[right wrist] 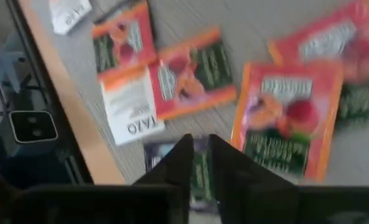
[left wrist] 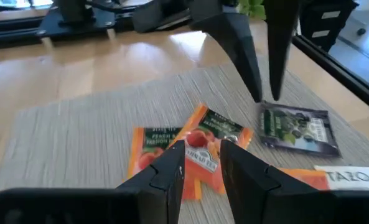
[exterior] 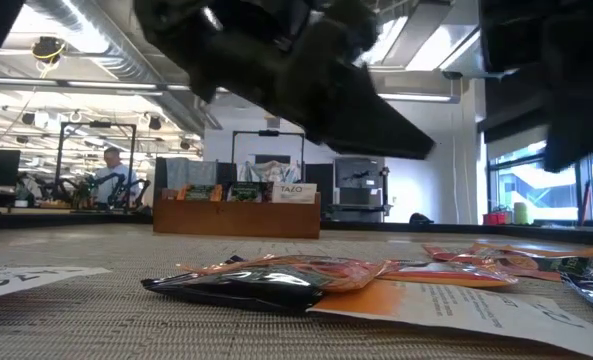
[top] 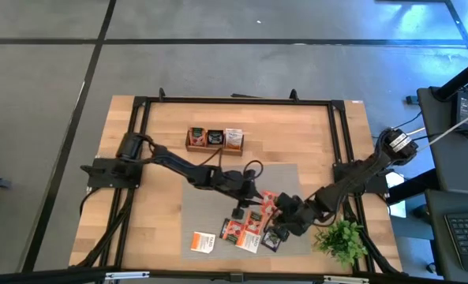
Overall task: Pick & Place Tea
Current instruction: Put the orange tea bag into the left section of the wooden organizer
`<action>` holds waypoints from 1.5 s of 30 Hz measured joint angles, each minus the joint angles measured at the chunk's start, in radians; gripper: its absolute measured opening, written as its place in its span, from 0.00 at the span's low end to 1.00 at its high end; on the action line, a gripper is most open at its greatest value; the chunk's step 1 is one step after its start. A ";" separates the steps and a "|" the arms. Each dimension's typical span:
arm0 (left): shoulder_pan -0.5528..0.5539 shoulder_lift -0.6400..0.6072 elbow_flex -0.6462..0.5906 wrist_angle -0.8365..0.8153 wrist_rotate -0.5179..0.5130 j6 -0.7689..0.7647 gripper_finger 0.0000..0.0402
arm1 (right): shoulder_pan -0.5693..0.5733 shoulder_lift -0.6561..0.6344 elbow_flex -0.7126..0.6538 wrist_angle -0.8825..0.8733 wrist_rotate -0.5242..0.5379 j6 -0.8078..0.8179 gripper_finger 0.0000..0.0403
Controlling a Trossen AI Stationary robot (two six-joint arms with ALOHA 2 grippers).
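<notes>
Both arms are matte black, jointed links trailing thin black cables, the right arm with a silvery ring at its base, each ending in two tapered, wedge-shaped black fingers.

In the low view we see the two arms only as dark, blurred masses cut off by the top edge, though a fingertip of the left gripper can be made out there, and the white sachet at the lower left is cut by the left edge. In the right wrist view the dark sachet at lower centre is largely hidden behind the right gripper, and the red sachet at the upper right is blurred and cut off. In the high view the printing on the sachets in the wooden tray is too small for us to read.
</notes>
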 joint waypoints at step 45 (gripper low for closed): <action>0.023 0.282 0.220 -0.063 0.095 0.038 0.25 | 0.121 0.059 -0.045 -0.120 0.162 0.753 0.58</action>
